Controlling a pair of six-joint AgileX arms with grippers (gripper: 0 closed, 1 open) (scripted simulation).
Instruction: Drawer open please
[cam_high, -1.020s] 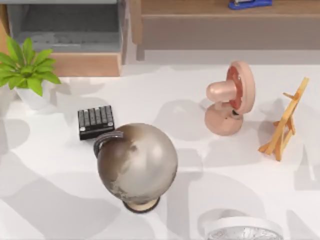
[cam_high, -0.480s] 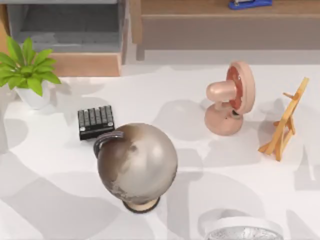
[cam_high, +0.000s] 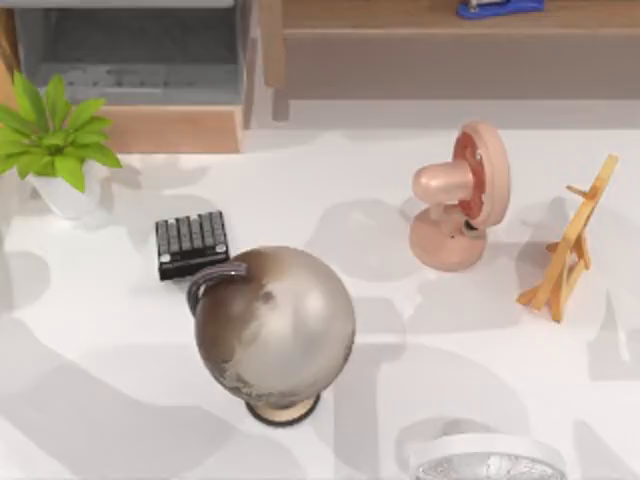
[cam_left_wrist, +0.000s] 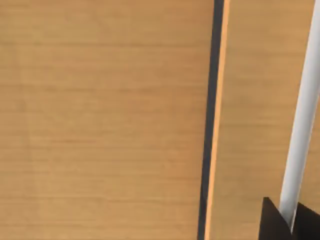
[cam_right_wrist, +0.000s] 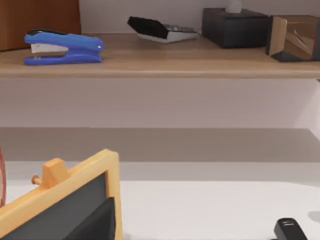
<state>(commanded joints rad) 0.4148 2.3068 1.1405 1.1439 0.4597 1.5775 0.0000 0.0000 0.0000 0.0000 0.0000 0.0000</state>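
The drawer (cam_high: 170, 128) sits at the table's back left, its light tan front panel toward the table. Behind the panel its grey walls (cam_high: 242, 50) and speckled grey floor (cam_high: 140, 80) lie exposed from above. In the left wrist view my left gripper (cam_left_wrist: 290, 225) is very close to a tan wooden surface (cam_left_wrist: 100, 120) with a dark vertical gap, and a white bar (cam_left_wrist: 300, 125) runs down to it. My right gripper (cam_right_wrist: 192, 231) is open, low over the white table and facing the shelf.
A potted plant (cam_high: 55, 135) stands just in front of the drawer's left end. On the table are a black keypad (cam_high: 190, 243), a globe (cam_high: 273, 328), a pink fan (cam_high: 462, 195), a small wooden easel (cam_high: 570, 240) and a white fan (cam_high: 487, 462). A blue stapler (cam_right_wrist: 62, 47) lies on the shelf board (cam_high: 440, 40).
The soft shadows on the table's left side have shifted slightly. The drawer and the objects on the table stand as before.
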